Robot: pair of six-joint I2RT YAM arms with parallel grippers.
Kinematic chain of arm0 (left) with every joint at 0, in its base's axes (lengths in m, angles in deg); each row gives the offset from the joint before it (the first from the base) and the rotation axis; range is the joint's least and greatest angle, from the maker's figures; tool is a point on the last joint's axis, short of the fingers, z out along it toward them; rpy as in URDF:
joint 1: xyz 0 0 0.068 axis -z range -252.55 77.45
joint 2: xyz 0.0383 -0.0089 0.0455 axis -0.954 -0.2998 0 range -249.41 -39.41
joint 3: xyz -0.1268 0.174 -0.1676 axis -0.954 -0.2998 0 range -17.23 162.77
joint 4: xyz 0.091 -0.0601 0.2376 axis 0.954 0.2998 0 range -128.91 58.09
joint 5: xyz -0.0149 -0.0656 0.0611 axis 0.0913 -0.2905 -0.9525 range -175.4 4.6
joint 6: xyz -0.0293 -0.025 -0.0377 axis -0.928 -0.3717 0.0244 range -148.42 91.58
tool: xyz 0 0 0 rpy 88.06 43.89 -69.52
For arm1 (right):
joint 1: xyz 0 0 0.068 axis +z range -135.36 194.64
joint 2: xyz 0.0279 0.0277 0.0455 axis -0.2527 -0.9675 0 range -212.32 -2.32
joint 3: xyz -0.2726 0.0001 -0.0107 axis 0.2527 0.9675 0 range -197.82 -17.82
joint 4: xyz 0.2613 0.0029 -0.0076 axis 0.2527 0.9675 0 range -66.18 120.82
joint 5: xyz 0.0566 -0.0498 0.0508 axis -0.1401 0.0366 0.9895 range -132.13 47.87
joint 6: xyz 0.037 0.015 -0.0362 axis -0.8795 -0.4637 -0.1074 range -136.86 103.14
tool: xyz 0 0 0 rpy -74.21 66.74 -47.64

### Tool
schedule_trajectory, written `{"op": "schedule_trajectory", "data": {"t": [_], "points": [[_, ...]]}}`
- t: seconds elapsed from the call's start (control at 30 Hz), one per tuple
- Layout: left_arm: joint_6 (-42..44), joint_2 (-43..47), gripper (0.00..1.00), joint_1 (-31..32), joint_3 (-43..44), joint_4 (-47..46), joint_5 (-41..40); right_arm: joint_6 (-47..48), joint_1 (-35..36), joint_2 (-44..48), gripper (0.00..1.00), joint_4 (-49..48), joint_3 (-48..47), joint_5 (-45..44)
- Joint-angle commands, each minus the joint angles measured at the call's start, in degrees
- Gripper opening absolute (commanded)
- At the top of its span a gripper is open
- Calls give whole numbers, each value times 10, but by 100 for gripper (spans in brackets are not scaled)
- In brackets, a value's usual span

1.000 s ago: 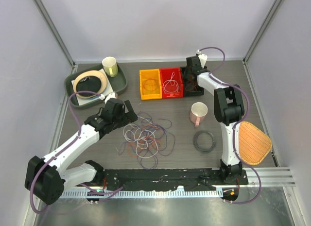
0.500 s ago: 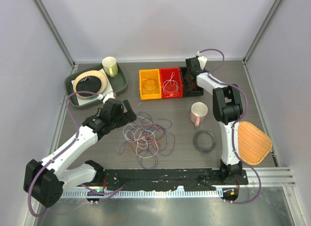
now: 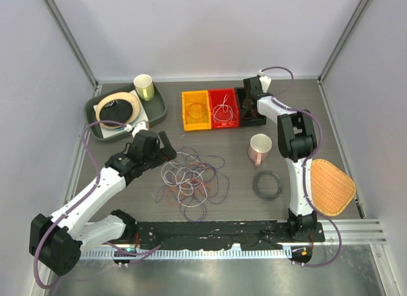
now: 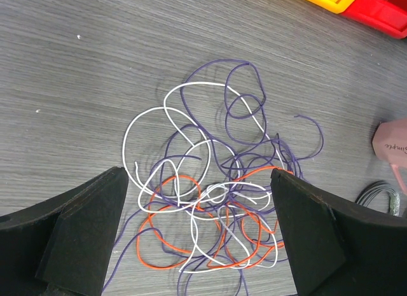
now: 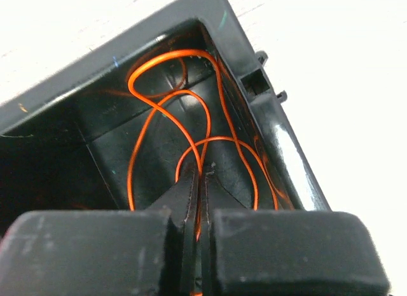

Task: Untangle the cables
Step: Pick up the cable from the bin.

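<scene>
On the surface (image 3: 337, 124), the cables (image 3: 191, 178) lie heaped. Our left tool (image 4: 197, 210) hangs spread wide above them; we should pinch one outer white loop (image 4: 125, 142) only. In the black bin (image 5: 95, 73), our right tool (image 5: 198, 188) is clamped on an orange cable (image 5: 166, 54); we should lift it out.

The top view was lit evenly; only faint shadows were cast. The cables (image 4: 216, 194) were rendered sharply in the left wrist view. In the right wrist view, the table (image 5: 346, 54) was overexposed and glare was recorded on the black bin (image 5: 291, 153).
</scene>
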State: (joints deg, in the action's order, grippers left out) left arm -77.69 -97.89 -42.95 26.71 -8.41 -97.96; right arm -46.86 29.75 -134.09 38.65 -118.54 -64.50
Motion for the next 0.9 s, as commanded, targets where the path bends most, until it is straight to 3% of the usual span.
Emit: {"op": "schedule_trajectory", "data": {"t": [0.0, 0.2, 0.43, 0.7, 0.87], "points": [[-2, 15, 100, -2, 16, 6, -15, 20, -3, 73, 1, -92, 5, -1], [1, 24, 100, -2, 13, 2, -13, 90, -2, 197, 1, -253, 75, 71], [5, 26, 100, -3, 8, -4, -3, 176, 49, 265, 1, -243, 68, 128], [13, 49, 100, -3, -4, 1, -9, 231, 156, 253, 1, -234, 6, 132], [13, 71, 100, -3, -2, 35, -28, 201, 185, 207, 1, -240, -9, 143]]}}
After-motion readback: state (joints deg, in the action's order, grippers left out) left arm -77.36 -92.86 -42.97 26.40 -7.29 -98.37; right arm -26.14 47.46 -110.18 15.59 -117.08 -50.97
